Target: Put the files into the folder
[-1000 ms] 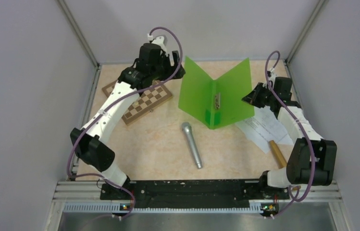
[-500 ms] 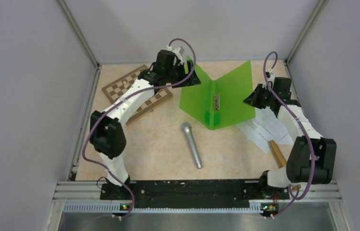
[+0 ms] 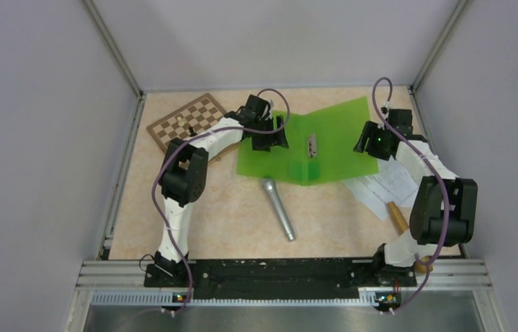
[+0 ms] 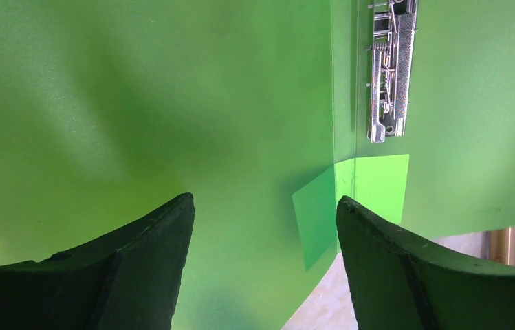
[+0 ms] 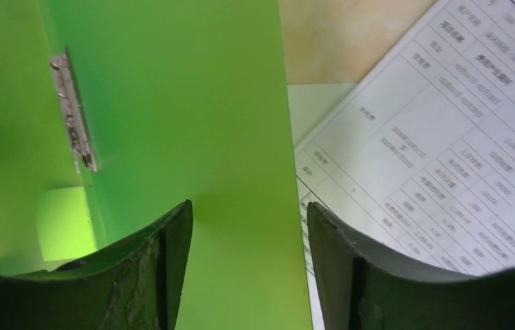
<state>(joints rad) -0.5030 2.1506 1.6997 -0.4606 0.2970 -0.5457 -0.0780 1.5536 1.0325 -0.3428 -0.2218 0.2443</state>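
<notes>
Lying spread flat on your pale mottled worktop point(image 3: 228, 207), the glossy green plastic folder point(image 3: 325, 149) shows its slim steel clip point(image 4: 392, 69) beside the spine. Your left pincer point(image 4: 261, 206) hangs over the left cover, jaws wide apart and empty. Your right pincer point(image 5: 249, 210) sits over the right cover's edge, jaws parted too. The white files point(image 5: 433, 151), printed with tables, lie just beside that edge.

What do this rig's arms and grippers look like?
Both the left arm and right arm have white links with bulky black joints, and a purple cable loops along each. The left gripper and right gripper have two dark, curved, tapering fingers.
</notes>
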